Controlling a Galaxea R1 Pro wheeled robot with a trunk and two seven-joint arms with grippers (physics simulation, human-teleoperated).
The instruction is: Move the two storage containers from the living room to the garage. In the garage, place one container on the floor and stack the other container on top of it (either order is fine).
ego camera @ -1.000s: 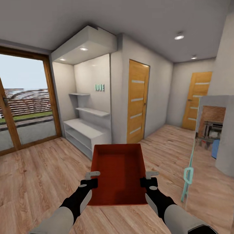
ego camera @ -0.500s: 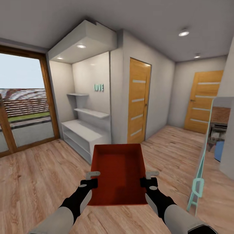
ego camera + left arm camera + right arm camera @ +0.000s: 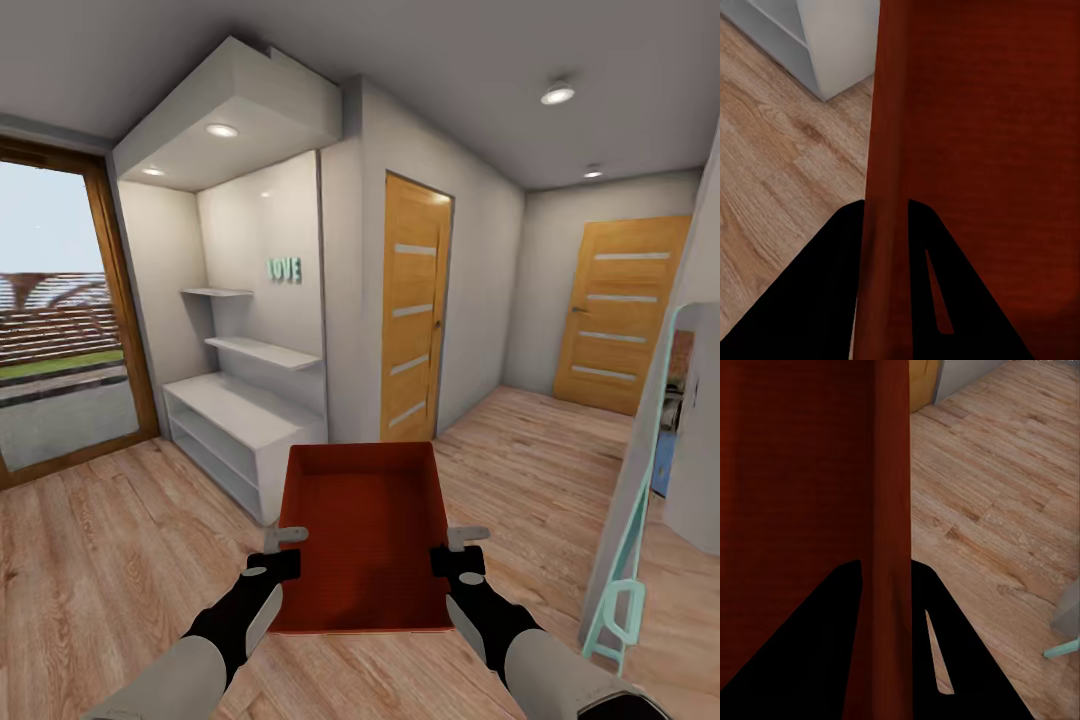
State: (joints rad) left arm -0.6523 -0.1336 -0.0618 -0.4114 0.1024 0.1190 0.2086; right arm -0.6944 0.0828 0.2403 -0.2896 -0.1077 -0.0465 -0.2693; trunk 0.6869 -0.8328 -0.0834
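1. The bin (image 3: 363, 530) is being carried out in front of the robot, between both arms, open top up, well above the plank floor (image 3: 100, 560)
2. The L claw (image 3: 285, 552) is pinching the bin's L wall; in the L wrist view that wall (image 3: 886, 187) is running between the two dark fingers (image 3: 832, 292), one outside and one inside, so it's closed on the wall
3. The R claw (image 3: 458, 550) is doing likewise on the R wall; the R wrist view is showing the wall (image 3: 889, 510) sandwiched between its fingers (image 3: 825, 652)
4. Probably it's a two-sided hold because the walls are thin and the bin is long: a pinch on each long side is keeping it level and stopping it from swinging
5. Only one bin is showing, and it's still over light wood planks, not grey concrete, so I'd judge the garage isn't reached yet
6. Room: white shelf unit (image 3: 235, 420) is standing just beyond the bin's far L corner, a wood door (image 3: 412, 315) is directly beyond the bin, a second door (image 3: 620, 315) is further off to the bin's R, and a glass door (image 3: 60, 320) is well off to its L
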